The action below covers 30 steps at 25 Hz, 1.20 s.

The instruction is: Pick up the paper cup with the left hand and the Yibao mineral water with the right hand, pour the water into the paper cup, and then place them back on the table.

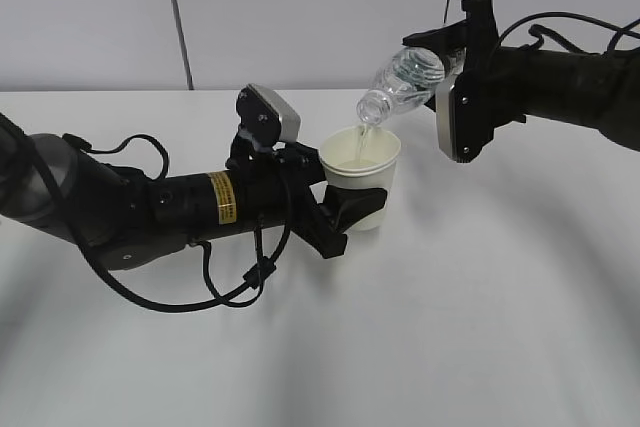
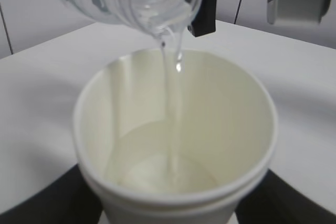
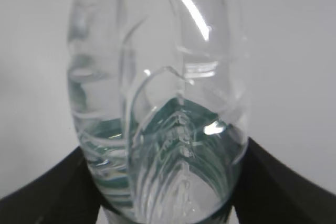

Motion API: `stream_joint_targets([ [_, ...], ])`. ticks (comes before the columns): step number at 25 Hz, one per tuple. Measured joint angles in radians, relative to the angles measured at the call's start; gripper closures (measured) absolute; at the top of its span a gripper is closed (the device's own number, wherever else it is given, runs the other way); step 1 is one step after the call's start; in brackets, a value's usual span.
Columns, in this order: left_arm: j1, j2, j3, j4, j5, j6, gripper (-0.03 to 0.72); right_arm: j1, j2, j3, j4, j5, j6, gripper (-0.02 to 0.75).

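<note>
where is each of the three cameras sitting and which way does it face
Exterior view: in front of the table, chest height, looking down at a slant; shows both arms, left hand gripping the paper cup, right hand tipping the Yibao mineral water.
Left wrist view: behind the cup, looking into it; dark fingers at the bottom corners.
Right wrist view: behind the bottle, facing along it; fingers at the bottom corners.
Shared: exterior and left wrist both show water streaming into the cup.

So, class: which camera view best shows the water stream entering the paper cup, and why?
The left wrist view: it looks down into the paper cup, showing the stream from the bottle's mouth to the pooled water. The exterior view shows only a short stream above the rim. The right wrist view shows just the bottle's body, no stream.
</note>
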Motion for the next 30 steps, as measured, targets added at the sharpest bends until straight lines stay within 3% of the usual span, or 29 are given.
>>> stream_joint_targets([
  [21,0.000,0.000,0.000,0.000,0.001,0.000,0.255,0.000,0.000,0.000,0.000,0.015,0.114,0.248],
  [30,0.000,0.000,0.000,0.000,0.001,0.000,0.255,0.000,0.000,0.000,0.009,0.050,0.388,0.248],
])
